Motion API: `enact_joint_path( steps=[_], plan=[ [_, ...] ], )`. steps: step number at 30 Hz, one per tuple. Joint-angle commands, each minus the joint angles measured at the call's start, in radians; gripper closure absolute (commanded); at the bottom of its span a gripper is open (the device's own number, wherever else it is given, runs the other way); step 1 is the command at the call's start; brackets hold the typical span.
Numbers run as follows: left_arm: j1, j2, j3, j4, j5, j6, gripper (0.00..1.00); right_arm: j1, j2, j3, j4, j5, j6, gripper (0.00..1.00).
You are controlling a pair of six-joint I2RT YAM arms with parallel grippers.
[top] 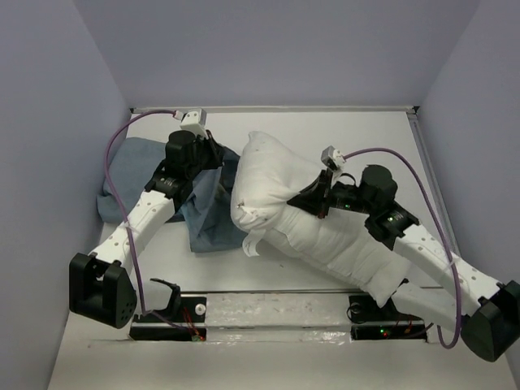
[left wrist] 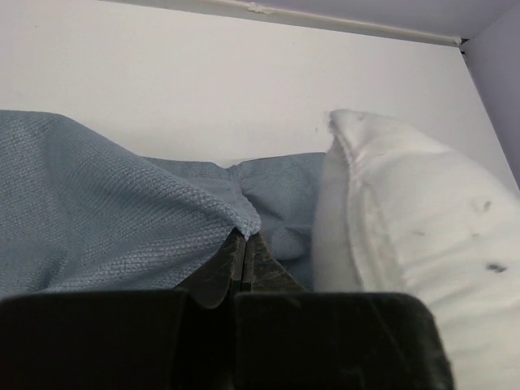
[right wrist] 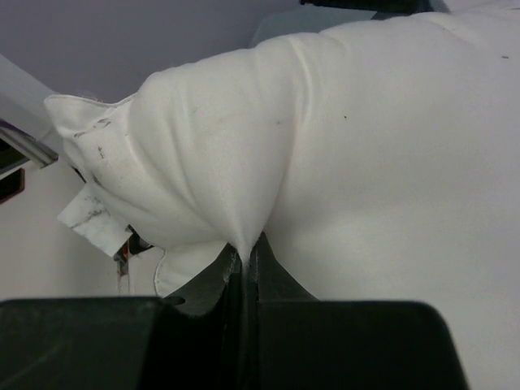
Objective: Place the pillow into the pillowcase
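Observation:
The white pillow (top: 280, 191) lies folded across the table's middle, its far end raised next to the pillowcase. The blue-grey pillowcase (top: 134, 175) lies crumpled at the left. My left gripper (top: 213, 154) is shut on an edge of the pillowcase (left wrist: 122, 219), its jaws pressed together on the hem in the left wrist view (left wrist: 244, 237), with the pillow (left wrist: 422, 227) just to its right. My right gripper (top: 315, 197) is shut on a pinch of the pillow (right wrist: 366, 162) and holds it up; the jaws meet in the right wrist view (right wrist: 246, 250). A small white tag (right wrist: 91, 221) hangs at the pillow's corner.
Purple walls close in the white table (top: 382, 130) on the left, back and right. A silver-grey rail (top: 276, 313) with taped padding runs along the near edge between the two arm bases. Purple cables loop over both arms.

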Motion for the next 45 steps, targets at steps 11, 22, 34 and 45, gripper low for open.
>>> enact_joint_path(
  steps=[11,22,34,45],
  plan=[
    [-0.008,-0.037,0.069,0.049,0.062,0.000,1.00,0.283,0.191,0.096,-0.216,0.082,-0.164,1.00],
    [-0.019,-0.132,0.015,-0.004,0.034,0.062,1.00,0.403,0.414,0.281,-0.344,0.077,-0.287,1.00],
    [-0.094,-0.225,-0.023,-0.118,-0.036,0.124,1.00,0.412,0.434,0.369,-0.142,0.730,-0.305,1.00],
    [-0.093,-0.315,0.086,-0.277,-0.148,0.188,1.00,0.412,0.469,0.301,0.120,0.990,-0.376,1.00]
  ],
)
